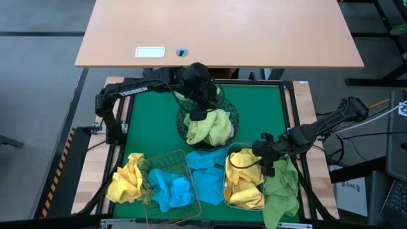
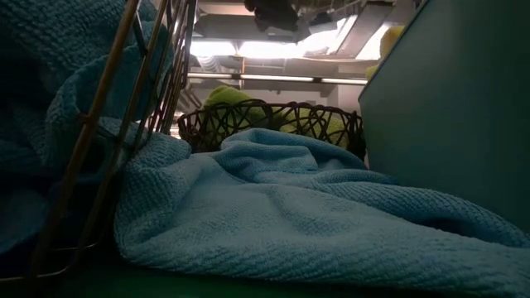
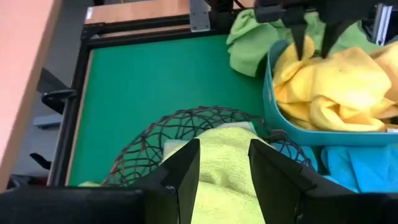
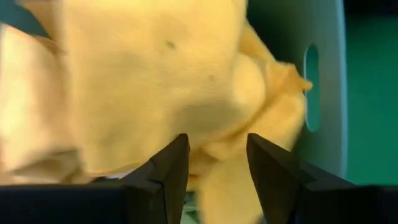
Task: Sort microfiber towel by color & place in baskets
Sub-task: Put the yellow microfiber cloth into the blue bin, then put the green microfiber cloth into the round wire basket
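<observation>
The soft microfiber cloths are mostly sorted. Light green cloths point(image 1: 210, 127) fill the round black wire-mesh bowl point(image 1: 230, 111) at the mat's middle, bright yellow cloths point(image 1: 245, 184) fill the translucent bluish plastic tub point(image 1: 227, 166) at the front right, and a sky blue cloth point(image 1: 172, 191) lies in the rectangular copper-coloured wire basket point(image 1: 162, 160). Loose on the green mat point(image 1: 152, 121) are a second blue cloth point(image 1: 206, 172) between basket and tub, a yellow cloth point(image 1: 127, 180) left of the basket, and a green cloth point(image 1: 281, 191) draped off the tub's right side.

The left gripper point(image 3: 224, 177) hangs over the bowl, jaws apart and empty above the green pile. The right gripper point(image 4: 217, 168) hovers just above the yellow pile in the tub, jaws also parted with nothing between them.

The step looks like clearing away after a drop. Each arm should rise straight up so no fold snags a finger and drags out. Then the right gripper should pinch the nearby green cloth at a raised fold.
</observation>
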You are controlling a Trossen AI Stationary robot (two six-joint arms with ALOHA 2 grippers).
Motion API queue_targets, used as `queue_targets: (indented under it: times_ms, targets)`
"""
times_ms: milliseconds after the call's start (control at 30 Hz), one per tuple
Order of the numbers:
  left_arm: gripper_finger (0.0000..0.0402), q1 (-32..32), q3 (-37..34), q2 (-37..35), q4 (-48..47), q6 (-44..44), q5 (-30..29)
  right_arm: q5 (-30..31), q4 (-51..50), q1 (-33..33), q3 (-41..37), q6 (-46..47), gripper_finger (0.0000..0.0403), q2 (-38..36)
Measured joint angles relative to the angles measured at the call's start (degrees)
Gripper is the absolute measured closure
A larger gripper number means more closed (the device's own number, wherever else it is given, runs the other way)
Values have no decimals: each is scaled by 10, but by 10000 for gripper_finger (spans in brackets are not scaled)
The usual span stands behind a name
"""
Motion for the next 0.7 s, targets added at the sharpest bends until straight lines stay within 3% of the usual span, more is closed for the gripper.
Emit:
queue_targets:
  times_ms: [167,500,700]
  targets:
    - [269,2,0,0,3,0,1,0,-30,0,33,1,242,-26]
    - [269,-1,0,0,3,0,1,0,-223,0,50,46,242,-49]
    - [269,-1,0,0,3,-3,1,-20,-223,0,25,46,242,-49]
